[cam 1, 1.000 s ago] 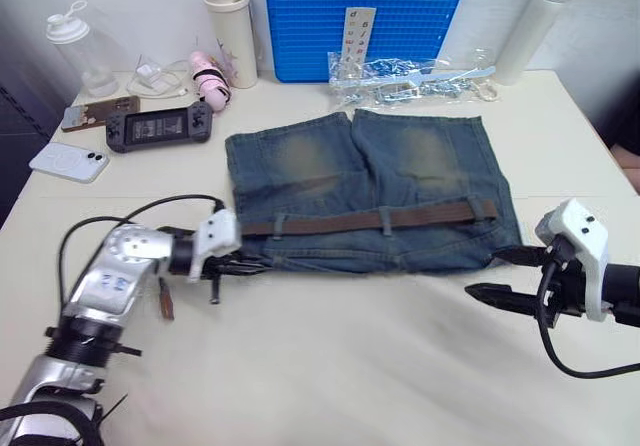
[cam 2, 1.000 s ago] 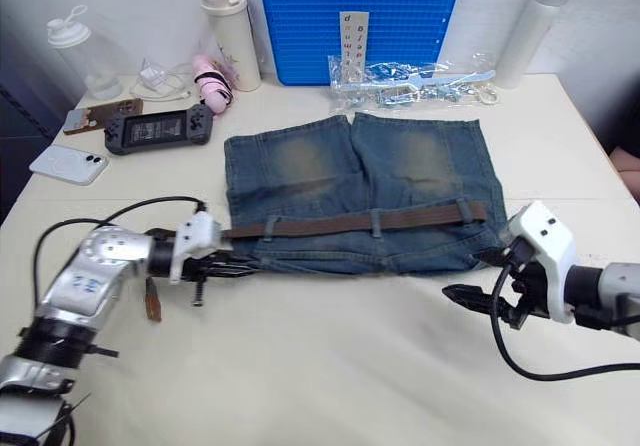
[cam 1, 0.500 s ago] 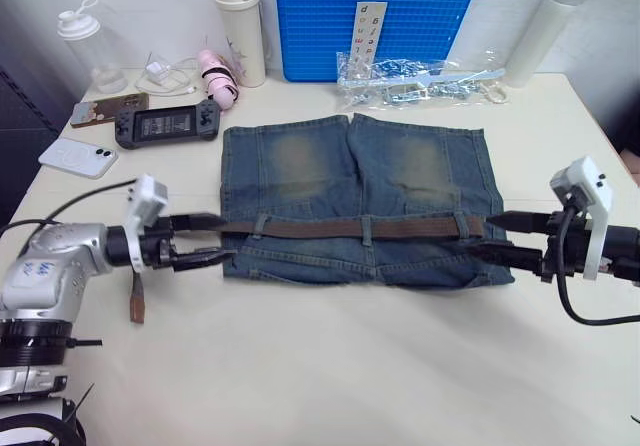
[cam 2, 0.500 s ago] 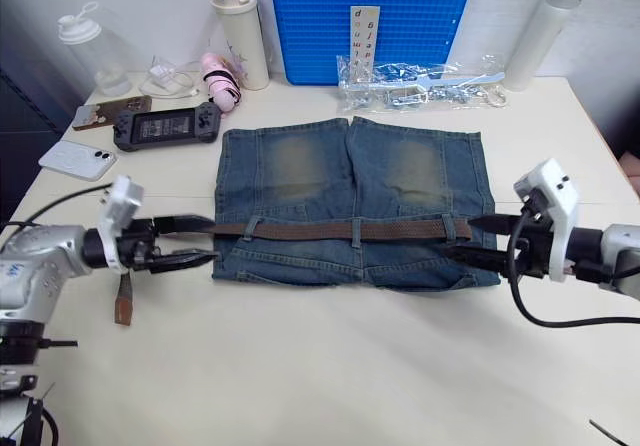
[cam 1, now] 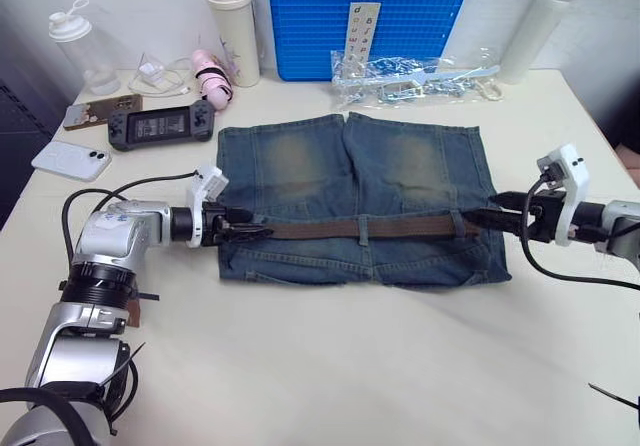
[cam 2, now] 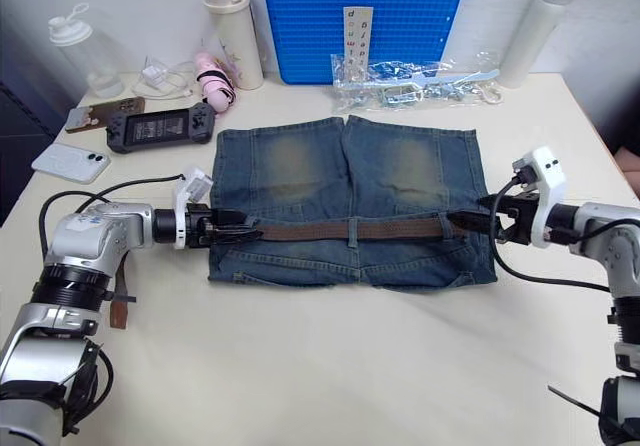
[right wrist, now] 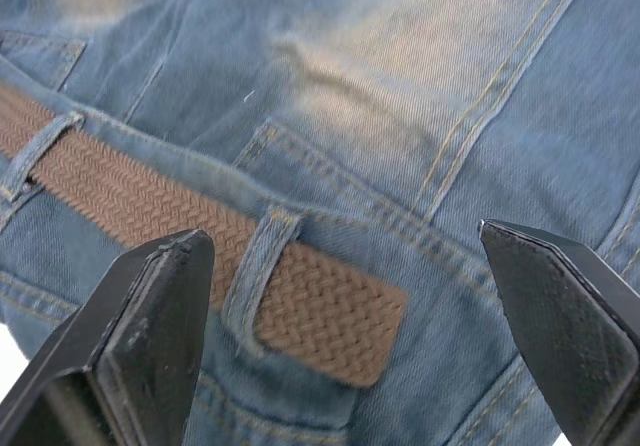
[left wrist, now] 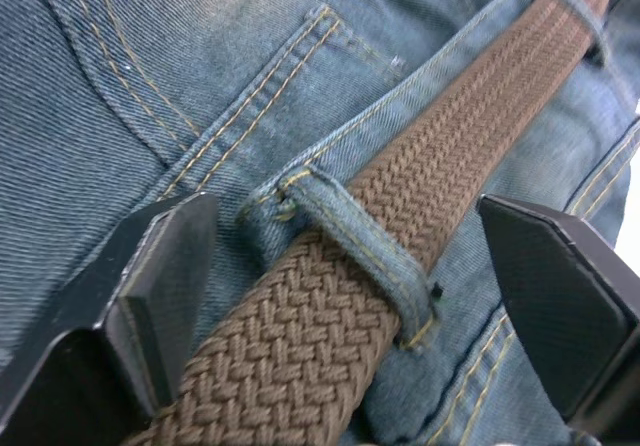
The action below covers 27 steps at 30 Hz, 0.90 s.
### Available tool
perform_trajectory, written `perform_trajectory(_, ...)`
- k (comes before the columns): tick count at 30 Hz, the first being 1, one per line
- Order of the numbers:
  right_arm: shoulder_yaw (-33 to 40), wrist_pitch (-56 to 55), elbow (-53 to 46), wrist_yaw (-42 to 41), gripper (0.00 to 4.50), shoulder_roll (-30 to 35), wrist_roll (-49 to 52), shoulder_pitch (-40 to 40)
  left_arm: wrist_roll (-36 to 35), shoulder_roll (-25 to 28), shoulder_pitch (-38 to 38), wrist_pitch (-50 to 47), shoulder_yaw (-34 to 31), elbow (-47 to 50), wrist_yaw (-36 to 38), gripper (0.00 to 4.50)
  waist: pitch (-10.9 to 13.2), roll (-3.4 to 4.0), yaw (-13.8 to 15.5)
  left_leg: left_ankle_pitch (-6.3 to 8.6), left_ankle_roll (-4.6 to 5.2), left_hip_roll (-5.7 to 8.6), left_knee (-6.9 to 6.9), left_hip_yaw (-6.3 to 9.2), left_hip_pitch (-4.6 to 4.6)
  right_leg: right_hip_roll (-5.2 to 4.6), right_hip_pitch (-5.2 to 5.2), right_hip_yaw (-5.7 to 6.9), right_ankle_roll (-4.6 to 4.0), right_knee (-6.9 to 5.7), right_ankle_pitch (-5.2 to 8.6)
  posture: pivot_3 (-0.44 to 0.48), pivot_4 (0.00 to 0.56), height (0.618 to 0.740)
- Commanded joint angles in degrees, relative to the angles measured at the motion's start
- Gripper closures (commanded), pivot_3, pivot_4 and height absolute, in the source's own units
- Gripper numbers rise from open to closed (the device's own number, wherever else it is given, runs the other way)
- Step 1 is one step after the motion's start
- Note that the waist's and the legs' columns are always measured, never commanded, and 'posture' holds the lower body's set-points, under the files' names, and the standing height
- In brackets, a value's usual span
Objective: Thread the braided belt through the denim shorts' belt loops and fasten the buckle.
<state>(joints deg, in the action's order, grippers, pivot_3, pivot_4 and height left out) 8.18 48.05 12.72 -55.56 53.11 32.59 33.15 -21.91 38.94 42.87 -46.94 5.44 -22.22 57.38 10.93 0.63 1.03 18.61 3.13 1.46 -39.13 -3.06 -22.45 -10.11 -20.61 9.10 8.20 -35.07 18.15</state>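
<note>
The denim shorts (cam 1: 400,166) lie flat in the middle of the table, waistband toward me. The braided belt (cam 1: 400,228) runs across the waistband under several belt loops (left wrist: 360,236). My left gripper (cam 1: 245,233) is open at the shorts' left edge, its fingers (left wrist: 160,276) on either side of the strap and one loop. My right gripper (cam 1: 488,218) is open at the right edge, astride the belt's blunt brown end (right wrist: 340,326) just past a loop (right wrist: 255,276). The buckle is hidden. A reddish-brown strip (cam 2: 118,308) lies by my left forearm.
Along the back stand a blue crate (cam 1: 370,16), a cream tumbler (cam 1: 232,16), a white bottle (cam 1: 530,21) and a bag of metal parts (cam 1: 420,76). A game console (cam 1: 160,124) and a phone (cam 1: 68,160) lie at the back left. Bare tabletop (cam 1: 350,366) lies in front.
My left gripper has gone from shut to open and moved right onto the belt at the shorts' left edge. My right gripper has moved away from me and inward to the belt's right end.
</note>
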Motion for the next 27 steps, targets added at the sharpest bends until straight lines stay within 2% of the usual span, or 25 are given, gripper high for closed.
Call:
perform_trajectory(1,0.63,-1.75,3.67,-1.94,0.00,-1.42,-0.22,2.36,1.94,-0.74,1.39,0.33,0.27,-2.26,-0.78,0.02,0.00,0.00,0.00,0.00,0.01,0.00,-0.04,0.00,0.01,0.00,0.03,-0.01,0.00,0.00,0.00,0.000,0.150,0.689)
perform_trajectory(5,0.41,-2.97,8.45,-3.09,0.00,-3.03,-0.88,3.83,1.63,-2.14,1.99,-1.00,-0.93,-2.82,-1.64,0.02,-0.01,0.00,0.32,-0.05,0.05,0.06,-0.09,0.00,0.02,-0.08,0.05,-0.02,0.00,-0.03,0.00,0.000,0.150,0.689)
perform_trajectory(9,-2.96,-4.32,11.49,-5.01,0.00,-4.08,-4.00,4.88,0.70,-2.80,1.35,-2.77,-2.18,-1.51,-1.72,1.16,0.00,0.00,0.21,-0.05,0.06,0.12,-0.08,0.02,0.01,-0.13,0.03,-0.01,0.00,-0.07,0.00,0.000,0.150,0.689)
perform_trajectory(11,-4.31,-3.86,12.49,-5.39,0.00,-3.88,-5.44,4.87,0.52,-2.75,0.86,-3.17,-2.44,-0.65,-1.67,2.15,0.00,0.00,0.21,-0.05,0.06,0.12,-0.07,0.05,0.01,-0.13,0.02,0.02,0.00,-0.08,0.00,0.000,0.150,0.689)
perform_trajectory(14,-4.40,-5.54,12.80,-7.24,0.75,-3.43,-6.34,4.44,-0.42,-2.52,0.03,-4.19,-3.10,2.07,-1.17,3.27,0.00,0.00,0.17,-0.04,0.07,0.14,-0.06,0.06,-0.01,-0.13,0.01,0.01,0.00,-0.07,0.00,0.000,0.150,0.689)
perform_trajectory(15,-3.70,-6.48,12.15,-8.12,1.27,-3.18,-6.07,4.09,-0.72,-2.22,-0.49,-3.93,-3.08,3.47,-0.35,3.73,0.00,0.00,0.18,-0.04,0.07,0.15,-0.05,0.06,-0.04,-0.14,0.00,0.02,0.00,-0.05,0.00,0.000,0.150,0.689)
perform_trajectory(17,-3.06,-9.34,10.61,-9.92,1.77,-2.10,-6.46,2.87,-1.46,-1.50,-1.69,-3.17,-2.92,6.10,1.80,4.17,0.00,0.00,0.15,-0.04,0.07,0.18,-0.04,0.07,-0.04,-0.16,-0.01,0.02,0.00,-0.05,0.00,0.000,0.150,0.689)
perform_trajectory(18,-3.17,-12.22,9.52,-11.09,2.47,-1.02,-7.47,1.62,-2.17,-1.05,-2.43,-2.92,-3.04,7.62,3.13,4.49,0.00,0.00,0.17,-0.04,0.07,0.18,-0.04,0.07,-0.04,-0.16,-0.01,0.02,0.00,-0.06,0.00,0.000,0.150,0.689)
perform_trajectory(19,-3.31,-16.02,8.46,-12.28,2.58,0.03,-8.79,0.21,-2.83,-0.72,-2.98,-3.00,-3.43,8.86,3.91,4.50,0.00,0.00,0.30,-0.04,0.07,0.19,-0.04,0.08,-0.04,-0.17,-0.01,0.01,0.00,-0.06,0.00,0.000,0.150,0.689)
perform_trajectory(23,-0.10,-27.58,-1.66,-14.79,4.42,2.84,-9.97,-8.92,-4.14,2.41,-6.17,-0.04,-4.38,14.63,7.95,4.50,0.00,0.00,0.33,-0.04,0.07,0.26,-0.03,0.21,-0.10,-0.19,-0.01,0.03,0.01,-0.03,0.00,0.000,0.150,0.689)
perform_trajectory(27,6.40,-43.75,-12.31,-11.03,4.48,0.39,-13.31,-20.73,-4.07,4.51,-10.40,9.24,-5.87,19.06,11.91,4.50,0.00,0.00,0.33,-0.03,0.06,0.24,0.03,0.20,-0.04,-0.19,0.02,0.05,0.01,-0.02,0.00,0.000,0.150,0.689)
